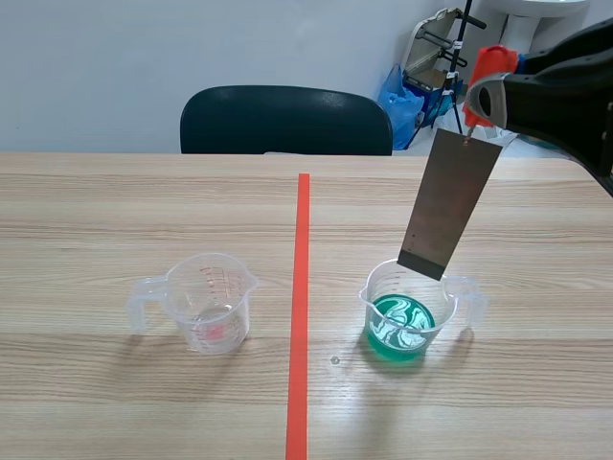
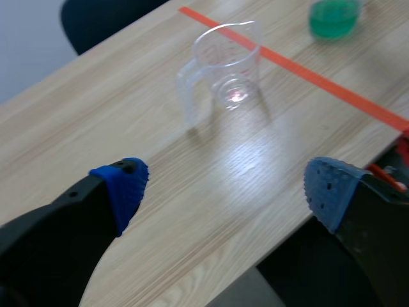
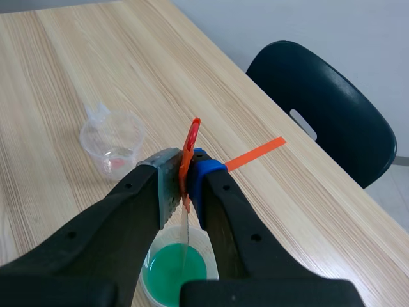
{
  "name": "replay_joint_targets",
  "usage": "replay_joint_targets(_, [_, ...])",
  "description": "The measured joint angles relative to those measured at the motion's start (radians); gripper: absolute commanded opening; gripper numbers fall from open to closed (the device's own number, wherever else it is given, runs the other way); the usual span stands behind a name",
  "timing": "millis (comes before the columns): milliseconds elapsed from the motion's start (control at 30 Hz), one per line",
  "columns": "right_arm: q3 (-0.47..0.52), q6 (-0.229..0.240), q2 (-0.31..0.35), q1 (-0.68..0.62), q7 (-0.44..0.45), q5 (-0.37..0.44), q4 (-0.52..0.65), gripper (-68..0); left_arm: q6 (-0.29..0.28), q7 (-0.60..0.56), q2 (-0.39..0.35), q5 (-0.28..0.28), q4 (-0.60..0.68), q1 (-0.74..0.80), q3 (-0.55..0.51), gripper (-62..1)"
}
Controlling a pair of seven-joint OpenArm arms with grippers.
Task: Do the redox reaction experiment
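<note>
A grey metal plate (image 1: pixel 450 201) hangs from a red clip (image 1: pixel 490 72), and my right gripper (image 1: pixel 487 96) is shut on that clip. The plate's lower edge sits about level with the rim of a clear beaker of green liquid (image 1: pixel 407 311), right of the tape line. In the right wrist view the clip (image 3: pixel 191 137) is pinched in the right gripper (image 3: pixel 186 169), the plate (image 3: pixel 185 246) shows edge-on, and the green beaker (image 3: pixel 176 268) lies under it. An empty clear beaker (image 1: pixel 206 302) stands left of the line. My left gripper (image 2: pixel 223 185) is open over the table's near edge, well short of the empty beaker (image 2: pixel 229 64).
An orange-red tape line (image 1: pixel 301 307) runs down the middle of the wooden table. A dark chair (image 1: pixel 285 120) stands behind the far edge. Clutter sits in the back right corner of the room.
</note>
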Motion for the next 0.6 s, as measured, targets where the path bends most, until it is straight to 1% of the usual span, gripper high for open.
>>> replay_joint_targets(67, [0.000,0.000,0.000,0.000,0.000,0.000,0.000,-66.9,0.008,0.001,0.000,0.007,0.000,0.000,0.000,1.4])
replay_joint_targets(300, [0.000,0.000,0.000,0.000,0.000,0.000,0.000,-66.9,0.010,0.005,0.002,0.007,0.010,0.000,0.001,1.4])
replay_joint_targets(333, [0.000,0.000,0.000,0.000,0.002,0.000,0.000,-66.9,0.003,0.008,0.002,0.006,0.015,0.000,0.001,1.4])
replay_joint_targets(600, [0.000,0.000,0.000,0.000,0.008,0.000,0.000,-66.9,0.004,0.016,0.002,-0.007,0.019,0.000,0.001,1.4])
